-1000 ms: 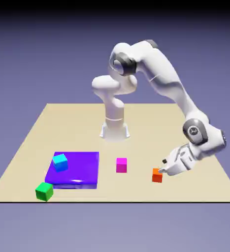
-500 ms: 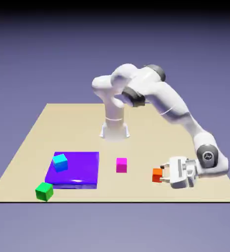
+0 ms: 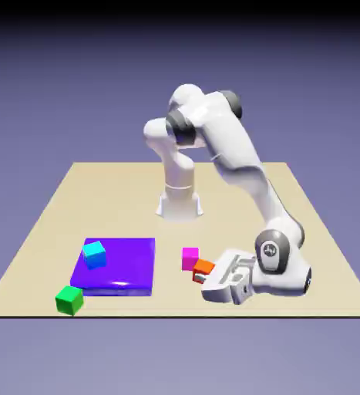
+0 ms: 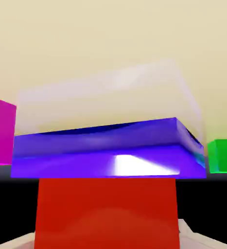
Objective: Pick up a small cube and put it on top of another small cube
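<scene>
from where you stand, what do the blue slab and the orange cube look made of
The blue slab looks like glossy plastic, perhaps glass: a hard white highlight sits on it. The orange cube could be plastic or painted wood, fairly smooth, showing only a soft, faint sheen.
</scene>
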`<state>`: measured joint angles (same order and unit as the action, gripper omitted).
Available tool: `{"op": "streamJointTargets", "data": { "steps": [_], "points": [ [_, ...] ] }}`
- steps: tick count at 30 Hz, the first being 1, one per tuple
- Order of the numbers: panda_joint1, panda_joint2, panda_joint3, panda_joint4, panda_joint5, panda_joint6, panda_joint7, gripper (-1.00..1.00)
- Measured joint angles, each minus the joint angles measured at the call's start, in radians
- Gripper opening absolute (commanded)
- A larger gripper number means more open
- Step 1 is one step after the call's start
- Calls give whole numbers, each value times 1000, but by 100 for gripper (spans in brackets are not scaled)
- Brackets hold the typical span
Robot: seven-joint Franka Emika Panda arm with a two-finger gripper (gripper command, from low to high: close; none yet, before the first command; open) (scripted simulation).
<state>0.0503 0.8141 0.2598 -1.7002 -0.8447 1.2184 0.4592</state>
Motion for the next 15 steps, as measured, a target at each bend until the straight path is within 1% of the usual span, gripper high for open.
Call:
{"op": "streamJointTargets", "data": {
  "steps": [7, 9, 12, 13, 15],
  "points": [
    [-179, -188, -254, -121, 68, 117, -154, -100],
    [-192, -201, -272, -129, 73, 125, -166, -100],
    [-236, -207, -295, -238, 39, 231, -124, -100],
    [-240, -207, -297, -248, 36, 241, -121, 100],
    [-240, -207, -297, -248, 34, 241, -121, 100]
  ]
}}
